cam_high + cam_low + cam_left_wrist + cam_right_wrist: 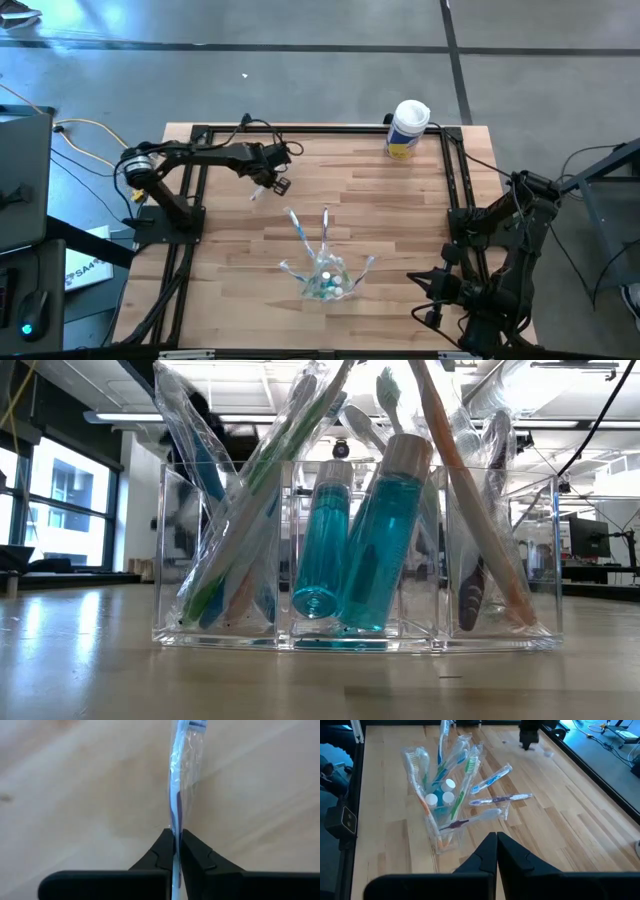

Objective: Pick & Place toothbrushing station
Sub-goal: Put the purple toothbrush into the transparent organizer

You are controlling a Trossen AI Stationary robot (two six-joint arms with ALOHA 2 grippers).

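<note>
Meanwhile, the left end effector [271, 184] sat over the far-left part of the wooden counter [400, 230], its fingers [161, 854] pressed together on a wrapped toothbrush [180, 795] with a blue-and-white handle; in the left wrist view the clear wrapper ran straight out from between the fingers above the wood. From overhead, that brush [260, 191] showed as a pale sliver at the fingertips, well apart from the rest of the station.

The clear plastic holder [327, 283] stood near the front middle of the counter. In the low view its compartments held several wrapped toothbrushes [250, 510] leaning outward and two teal tubes [375, 540] in the middle section. Two more wrapped brushes [300, 228] leaned out over the side of the holder.

The right end effector [434, 292] waited at the front right of the counter, fingers fully together and holding nothing. A white canister [407, 128] with a yellow label stood at the far edge
</note>
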